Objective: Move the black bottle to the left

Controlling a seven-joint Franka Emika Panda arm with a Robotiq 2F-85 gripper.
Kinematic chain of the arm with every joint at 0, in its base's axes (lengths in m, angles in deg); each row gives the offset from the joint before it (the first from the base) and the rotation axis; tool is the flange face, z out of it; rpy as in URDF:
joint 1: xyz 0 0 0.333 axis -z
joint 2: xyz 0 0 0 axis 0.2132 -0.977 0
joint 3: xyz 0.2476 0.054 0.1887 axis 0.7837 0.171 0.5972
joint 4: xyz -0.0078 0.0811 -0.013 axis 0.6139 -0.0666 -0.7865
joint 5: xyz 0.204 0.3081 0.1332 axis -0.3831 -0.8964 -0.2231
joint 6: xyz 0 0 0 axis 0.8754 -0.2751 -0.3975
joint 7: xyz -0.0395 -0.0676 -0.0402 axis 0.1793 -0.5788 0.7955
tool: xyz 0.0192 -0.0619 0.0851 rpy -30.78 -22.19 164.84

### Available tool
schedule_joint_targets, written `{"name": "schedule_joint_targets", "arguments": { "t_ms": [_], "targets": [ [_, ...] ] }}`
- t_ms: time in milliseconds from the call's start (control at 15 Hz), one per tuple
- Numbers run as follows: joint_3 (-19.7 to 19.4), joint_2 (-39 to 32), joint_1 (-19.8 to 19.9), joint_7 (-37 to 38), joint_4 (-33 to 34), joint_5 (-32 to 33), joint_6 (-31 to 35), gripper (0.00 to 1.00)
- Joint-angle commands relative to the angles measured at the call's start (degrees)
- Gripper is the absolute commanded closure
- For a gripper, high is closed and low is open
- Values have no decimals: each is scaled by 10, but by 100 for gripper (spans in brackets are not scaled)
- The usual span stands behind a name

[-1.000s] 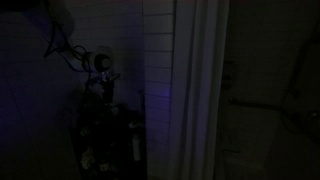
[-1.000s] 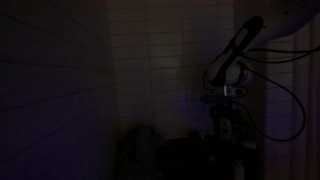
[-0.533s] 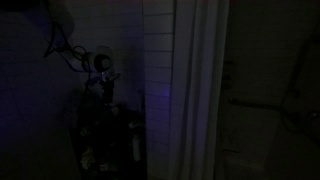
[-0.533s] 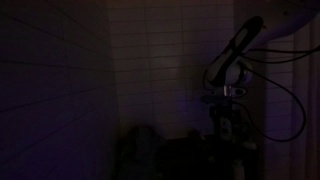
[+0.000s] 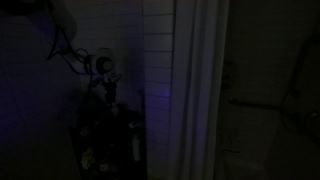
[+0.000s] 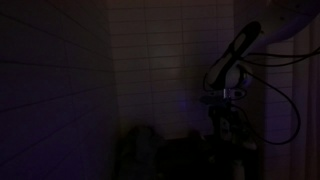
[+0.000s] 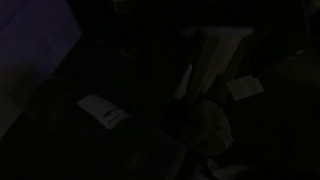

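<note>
One gripper (image 5: 105,98) hangs near a tiled wall (image 5: 158,60), its opening too dark to tell.

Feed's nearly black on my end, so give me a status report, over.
Gripper pointing down over dark shapes, jaws unreadable. Black bottle not identifiable in this light. Tiled wall close behind, nothing else made out.

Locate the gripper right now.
In an exterior view the gripper hangs on the picture's left side, beside the pale curtain and in front of the tiled wall; too dark to read its jaws.
</note>
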Motion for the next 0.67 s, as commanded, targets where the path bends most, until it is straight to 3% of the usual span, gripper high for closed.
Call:
{"name": "schedule_joint_targets", "arguments": {
  "t_ms": [0, 67, 200, 600],
  "targets": [
    [-9, -24, -7, 4, 26, -7, 0, 25],
    [-10, -29, -7, 5, 30, -7, 0, 26],
    [-11, -43, -7, 4, 45, -9, -8, 39],
    [-17, -108, -3, 5, 113, -18, -16, 87]
  ]
}}
